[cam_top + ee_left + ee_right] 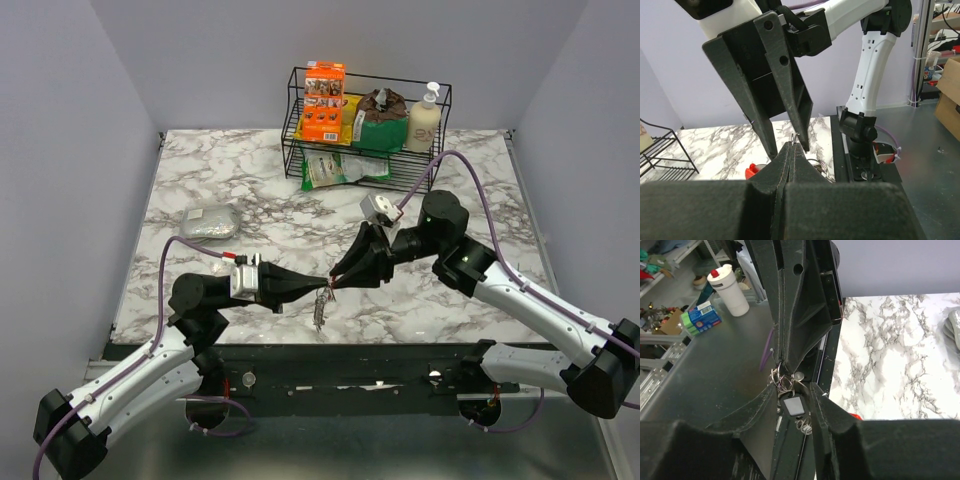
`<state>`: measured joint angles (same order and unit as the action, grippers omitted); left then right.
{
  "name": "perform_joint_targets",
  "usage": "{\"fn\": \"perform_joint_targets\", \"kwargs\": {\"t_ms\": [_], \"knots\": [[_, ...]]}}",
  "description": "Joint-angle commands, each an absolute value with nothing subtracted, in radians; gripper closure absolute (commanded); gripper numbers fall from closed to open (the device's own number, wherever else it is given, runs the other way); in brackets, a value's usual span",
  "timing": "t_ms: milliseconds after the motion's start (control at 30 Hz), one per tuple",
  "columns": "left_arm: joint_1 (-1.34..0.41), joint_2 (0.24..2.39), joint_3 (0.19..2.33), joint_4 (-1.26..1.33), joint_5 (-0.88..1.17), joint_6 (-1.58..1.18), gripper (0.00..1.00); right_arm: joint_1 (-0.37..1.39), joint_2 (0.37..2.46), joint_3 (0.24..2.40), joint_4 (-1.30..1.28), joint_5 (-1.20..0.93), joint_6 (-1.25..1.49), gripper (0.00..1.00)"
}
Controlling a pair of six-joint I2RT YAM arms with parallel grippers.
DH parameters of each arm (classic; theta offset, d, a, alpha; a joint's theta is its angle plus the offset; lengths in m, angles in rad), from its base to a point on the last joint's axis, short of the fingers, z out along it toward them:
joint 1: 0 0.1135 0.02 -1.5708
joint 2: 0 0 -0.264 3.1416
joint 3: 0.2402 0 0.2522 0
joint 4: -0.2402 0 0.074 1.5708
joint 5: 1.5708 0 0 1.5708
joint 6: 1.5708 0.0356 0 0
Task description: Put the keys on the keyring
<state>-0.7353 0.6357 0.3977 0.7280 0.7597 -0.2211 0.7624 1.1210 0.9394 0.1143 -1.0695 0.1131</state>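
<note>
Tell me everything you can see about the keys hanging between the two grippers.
The keys are a small silvery metal bunch dangling just under the shut tips of the left gripper, above the near edge of the marble table. Thin wire loops of the keyring look pinched in those tips, a small dark fob hanging beside them. The open fingers of the right gripper straddle the bunch. Single keys are too small to tell apart.

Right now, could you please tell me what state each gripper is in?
Left gripper: shut on the keyring, keys hanging below.
Right gripper: open, jaws either side of the dark fob, no grip visible.
</note>
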Motion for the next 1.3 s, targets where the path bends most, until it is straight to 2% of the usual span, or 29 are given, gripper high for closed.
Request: {"fn": "perform_joint_targets", "kwargs": {"t_ms": [0,67,100,267,400,667,700,733,833,933,1033,1133,1267], "knots": [[-0.739,0.629,0.408,0.782,0.738,-0.236,1.0,0.77,1.121,0.931,0.158,-1.055,0.133,0.71],[-0.739,0.629,0.41,0.775,0.738,-0.233,1.0,0.77,1.12,0.931,0.16,-1.036,0.141,0.73],[-0.739,0.629,0.41,0.772,0.739,-0.235,1.0,0.772,1.118,0.933,0.161,-1.034,0.143,0.79],[-0.739,0.624,0.41,0.743,0.739,-0.227,1.0,0.77,1.123,0.939,0.152,-1.002,0.152,0.88],[-0.739,0.614,0.419,0.698,0.738,-0.213,1.0,0.772,1.131,0.939,0.144,-0.986,0.153,1.0],[-0.739,0.58,0.465,0.525,0.716,-0.158,0.98,0.77,1.15,0.977,0.029,-0.918,0.094,1.0],[-0.739,0.58,0.472,0.5,0.713,-0.149,0.93,0.77,1.154,0.988,0.014,-0.911,0.086,1.0],[-0.739,0.577,0.482,0.471,0.706,-0.14,0.77,0.77,1.157,0.995,-0.033,-0.905,0.074,1.0],[-0.739,0.577,0.529,0.355,0.678,-0.12,0.58,0.77,1.17,1.031,-0.122,-0.861,0.031,1.0],[-0.739,0.581,0.577,0.238,0.643,-0.078,0.45,0.772,1.19,1.084,-0.24,-0.802,-0.023,1.0],[-0.739,0.58,0.623,0.128,0.591,-0.043,0.34,0.77,1.203,1.117,-0.337,-0.744,-0.06,1.0],[-0.739,0.586,0.655,0.055,0.548,-0.031,0.27,0.77,1.204,1.137,-0.383,-0.713,-0.075,1.0],[-0.739,0.63,0.727,-0.066,0.522,-0.008,0.26,0.77,1.21,1.158,-0.425,-0.69,-0.087,1.0]]}}
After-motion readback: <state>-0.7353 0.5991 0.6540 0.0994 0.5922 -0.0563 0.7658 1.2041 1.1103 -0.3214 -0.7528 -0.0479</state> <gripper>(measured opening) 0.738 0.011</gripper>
